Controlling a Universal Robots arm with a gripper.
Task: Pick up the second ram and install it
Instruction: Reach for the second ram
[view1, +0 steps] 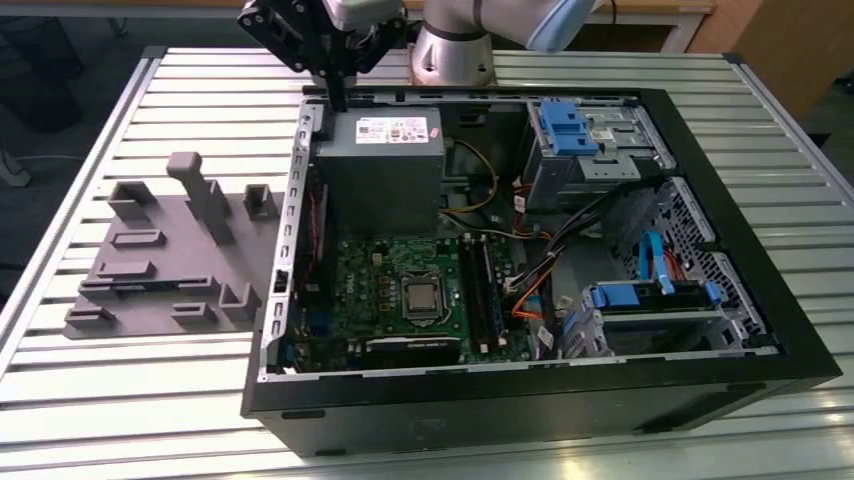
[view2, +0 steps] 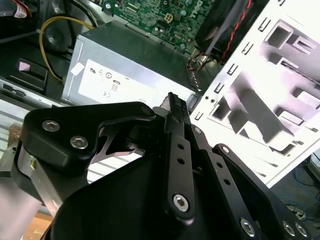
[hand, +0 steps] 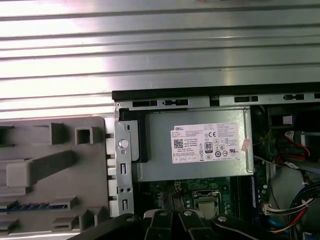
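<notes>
At the exterior view's left, in a slot of the grey holder, sits the ram, a bluish strip down in its groove in the first wrist view; the holder rests on the slatted counter, just beside the open case; the gripper hangs at the exterior view's upper middle, over the case's back edge by the power supply, well apart from the ram, fingers drawn together on nothing. As I judge it, the ram sits low between holder walls; a descent slightly off line could strike a wall or pinch the stick skewed; a skewed stick could jam in the board's slots.
</notes>
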